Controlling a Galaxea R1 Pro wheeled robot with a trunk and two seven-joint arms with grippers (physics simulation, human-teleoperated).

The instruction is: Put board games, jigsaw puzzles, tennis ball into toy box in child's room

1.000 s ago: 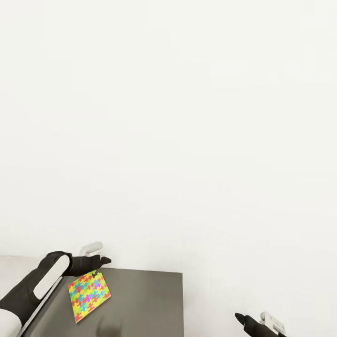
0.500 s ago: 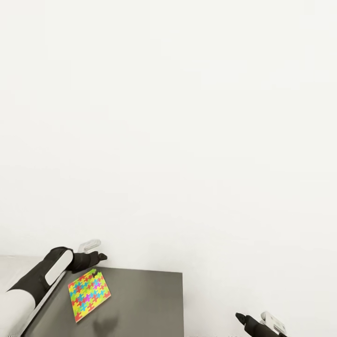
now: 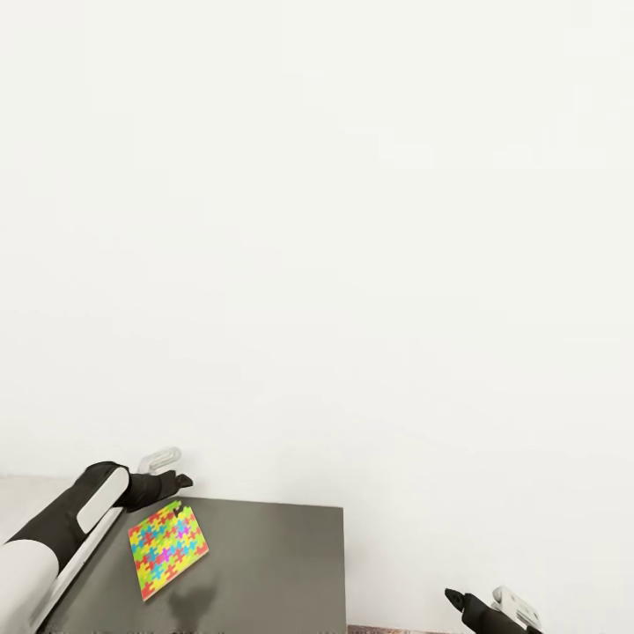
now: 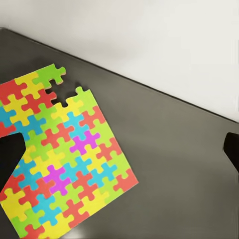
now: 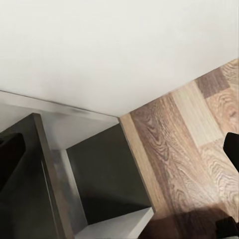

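Colours jump out first: a jigsaw puzzle (image 3: 167, 550) in yellow, pink, blue and green sits on the top of a dark grey cabinet (image 3: 273, 563). It is near the cabinet's left back corner, turned so that one corner points at the wall (image 3: 352, 220). The wall is plain white and very big.

The left gripper (image 3: 176, 481) hangs just behind the puzzle, close to the wall. Its black fingers are spread wide and hold nothing. In the left wrist view, one of the fingers (image 4: 10, 154) shows in front of the puzzle's (image 4: 64, 164) edge and the other is far off over the bare cabinet top. I cannot tell if that near finger touches the puzzle. One piece looks to be gone near the puzzle's top corner, and a green piece sticks out beside the hole. A soft shadow lies on the cabinet just in front of the puzzle.

The right gripper (image 3: 458, 601) is low down on the right, well apart from the cabinet. In the right wrist view its fingers (image 5: 232, 149) are also spread wide with nothing between them. Under them is a brown wooden floor (image 5: 199, 149) and the side of the dark cabinet.
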